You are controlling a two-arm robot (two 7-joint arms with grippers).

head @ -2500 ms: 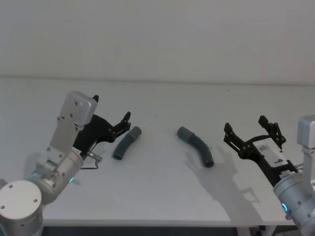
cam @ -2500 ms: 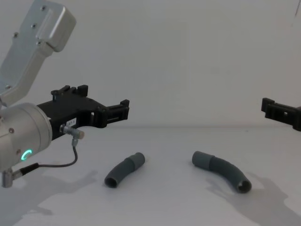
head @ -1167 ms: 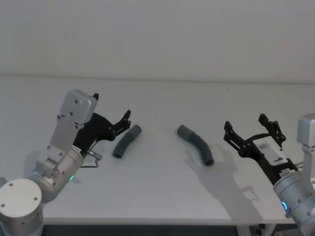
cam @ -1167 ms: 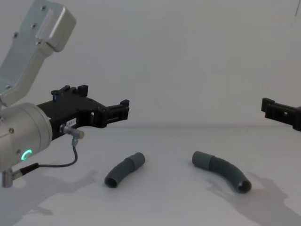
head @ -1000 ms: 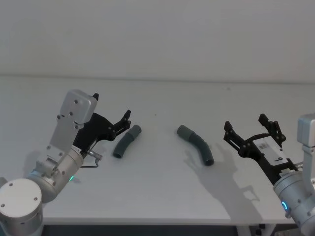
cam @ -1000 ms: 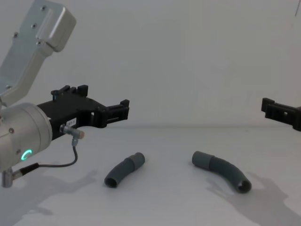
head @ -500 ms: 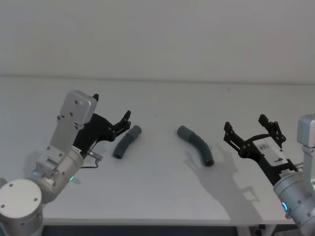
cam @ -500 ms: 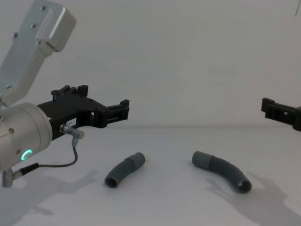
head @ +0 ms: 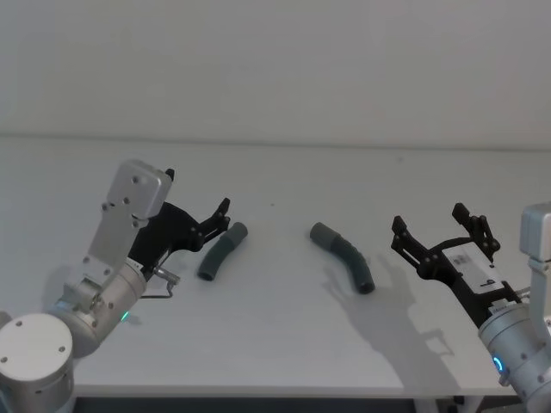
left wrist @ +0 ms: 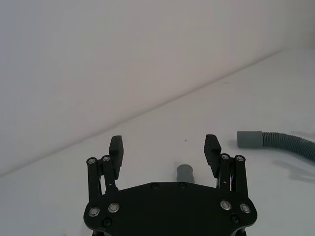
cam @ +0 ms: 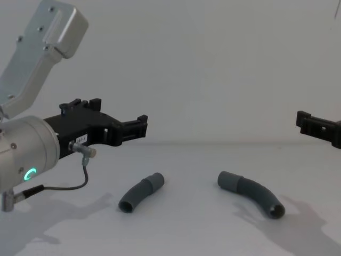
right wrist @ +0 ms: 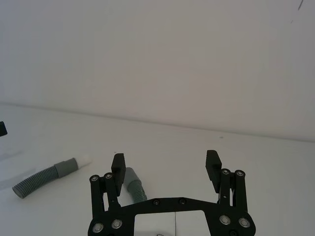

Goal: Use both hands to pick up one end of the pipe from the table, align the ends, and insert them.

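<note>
Two dark grey ribbed pieces of the pipe lie apart on the table (head: pixel 275 335). The shorter piece (head: pixel 221 250) is on the left, its collar end (head: pixel 237 230) pointing away from me; the right wrist view shows a plain grey collar on it. The longer curved piece (head: pixel 343 255) lies to the right, collar (head: pixel 321 231) toward the middle. My left gripper (head: pixel 215 219) hovers open just left of and above the shorter piece (cam: pixel 139 192); its collar (left wrist: pixel 184 172) shows beyond the fingers. My right gripper (head: pixel 429 219) is open, right of the longer piece (cam: pixel 251 194) and above the table.
A plain pale wall (head: pixel 275 60) rises behind the table's far edge. A thin grey cable (cam: pixel 69 186) loops under the left wrist. Bare table lies between the two pieces and in front of them.
My left gripper has dipped slightly down and toward the shorter piece. The right gripper and both pieces have stayed where they were.
</note>
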